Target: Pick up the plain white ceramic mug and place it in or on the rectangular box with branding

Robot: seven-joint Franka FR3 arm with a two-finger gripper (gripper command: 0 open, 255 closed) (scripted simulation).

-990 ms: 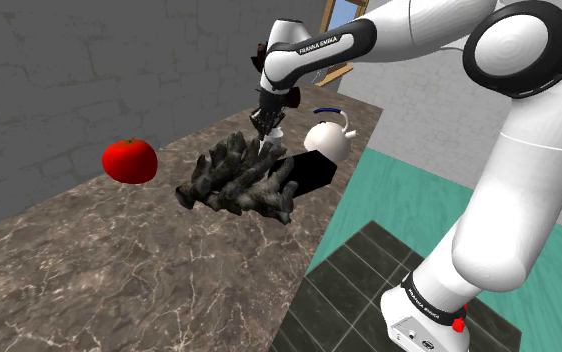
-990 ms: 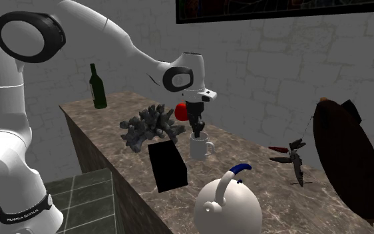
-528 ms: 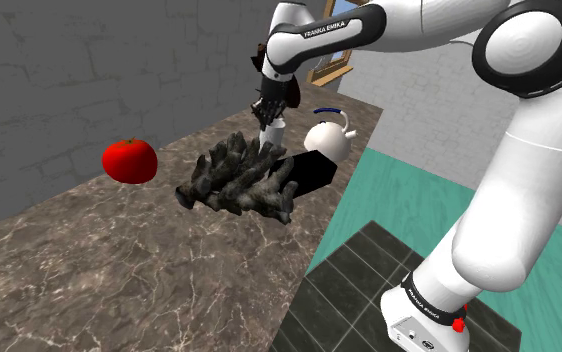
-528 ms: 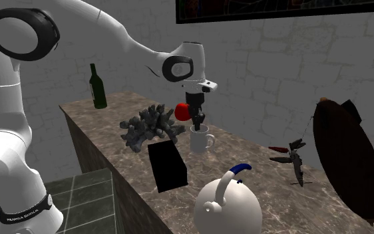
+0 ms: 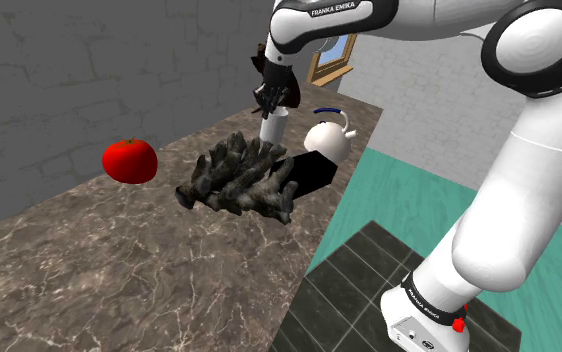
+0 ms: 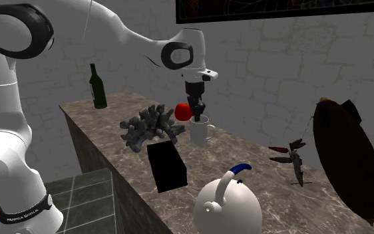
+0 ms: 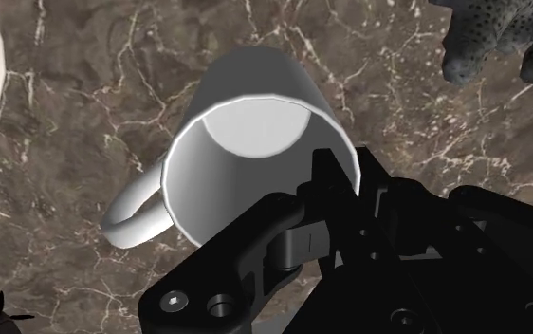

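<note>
Mug (image 6: 201,134) check: plain white, upright, clamped at the rim by the tool (image 6: 197,118), which comes down onto it from 12 o'clock. Wrist view confirms the grip: tool (image 7: 303,204) narrow, one black finger inside the mug (image 7: 255,123), the other outside, wall pinched between them. Handle (image 7: 127,213) sticks out to one side of the grip point. Marbled brown counter (image 7: 84,114) lies below it; can't tell whether the base touches it. Shoulder view: tool (image 5: 272,105) on top of the mug (image 5: 274,127), near the far end of the counter (image 5: 119,270). From the mug there: dark grey coral-like lump (image 5: 239,180) just beside at 7 o'clock; black box (image 5: 309,172) at 5 o'clock, near but apart; white kettle (image 5: 327,140) with a blue-topped handle at 4 o'clock; red tomato (image 5: 129,160) well apart at 8 o'clock. Second exterior view, again from the mug: tomato (image 6: 182,111) just beside at 10 o'clock, coral-like lump (image 6: 149,126) at 9, box (image 6: 167,166) lying flat at 7 by the counter (image 6: 245,151) edge, kettle (image 6: 229,203) at 5, green bottle (image 6: 98,86) well apart at 10 on the far corner, large dark brown oval thing (image 6: 349,159) well apart at 3 to 4. Box faces read plain black. Mug and box apart.
</note>
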